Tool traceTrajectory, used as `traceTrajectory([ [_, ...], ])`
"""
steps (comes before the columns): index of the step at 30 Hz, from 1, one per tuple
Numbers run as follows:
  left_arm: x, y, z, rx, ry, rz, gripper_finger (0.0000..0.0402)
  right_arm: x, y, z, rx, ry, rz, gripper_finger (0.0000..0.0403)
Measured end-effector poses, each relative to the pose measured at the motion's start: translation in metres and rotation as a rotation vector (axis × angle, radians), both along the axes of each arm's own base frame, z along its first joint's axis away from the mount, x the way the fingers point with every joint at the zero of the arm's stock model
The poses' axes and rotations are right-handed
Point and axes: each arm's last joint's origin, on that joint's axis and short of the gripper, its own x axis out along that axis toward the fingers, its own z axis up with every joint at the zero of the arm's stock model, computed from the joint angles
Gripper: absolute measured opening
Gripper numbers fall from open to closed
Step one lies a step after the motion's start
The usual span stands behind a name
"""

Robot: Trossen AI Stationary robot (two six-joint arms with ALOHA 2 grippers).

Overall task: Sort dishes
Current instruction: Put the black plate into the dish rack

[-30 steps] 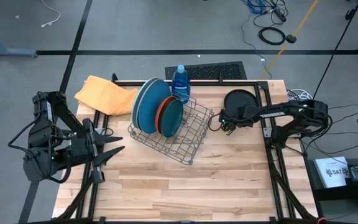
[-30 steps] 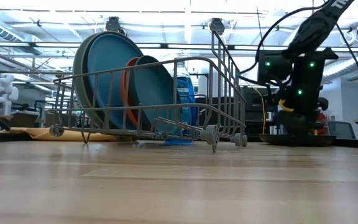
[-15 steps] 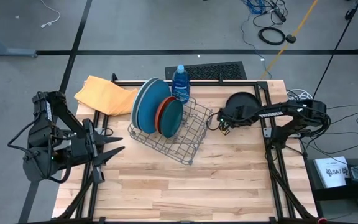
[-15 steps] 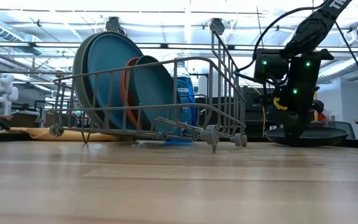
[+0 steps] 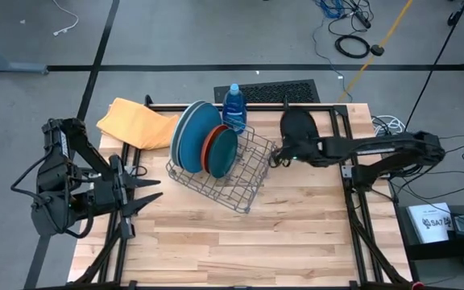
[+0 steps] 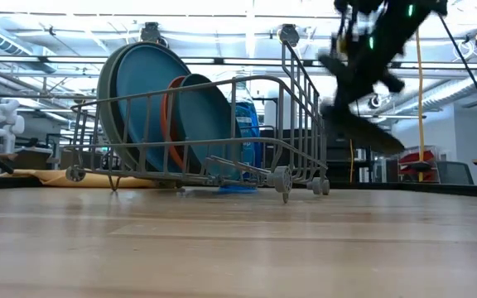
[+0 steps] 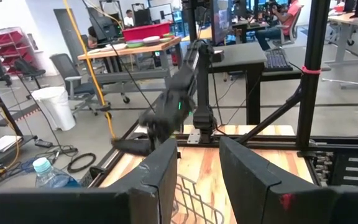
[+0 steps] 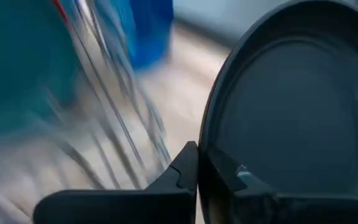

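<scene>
Black is the last colour outside the wire rack (image 5: pixel 220 173): we have the black plate (image 5: pixel 296 129) pinched by its rim in the right gripper (image 5: pixel 283 155), lifted beside the rack. The other plates (image 5: pixel 204 145) (blue, orange, teal) stand slotted. Left gripper (image 5: pixel 147 196) waits half-spread.

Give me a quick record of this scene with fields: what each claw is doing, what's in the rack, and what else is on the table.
right claw: shut on the black plate, lifted off the table beside the wire rack
left claw: waiting at the table's left edge, holding nothing
in rack: large plates, orange plate, teal plate, all upright
also on table: yellow cloth, blue bottle
</scene>
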Motion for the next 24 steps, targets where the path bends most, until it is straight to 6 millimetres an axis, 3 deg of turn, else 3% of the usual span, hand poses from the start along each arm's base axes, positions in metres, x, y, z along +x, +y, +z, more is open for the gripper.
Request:
traceTrajectory([
  [8,0.000,0.000,0.000,0.007,0.004,-0.002,0.0123,-0.001,0.034,0.096,-0.256,-0.347,0.047,0.0001],
  [14,0.001,-0.001,-0.002,0.017,0.009,-0.002,0.0123,0.020,0.067,0.140,-0.383,-0.657,0.169,0.0001],
  [19,0.001,-0.001,-0.002,0.018,0.009,-0.002,0.0123,0.052,0.100,0.135,-0.429,-0.832,0.222,0.0001],
  [24,0.000,-0.001,-0.003,0.037,0.020,-0.001,0.0123,0.092,0.130,0.095,-0.406,-0.961,0.226,0.0001],
])
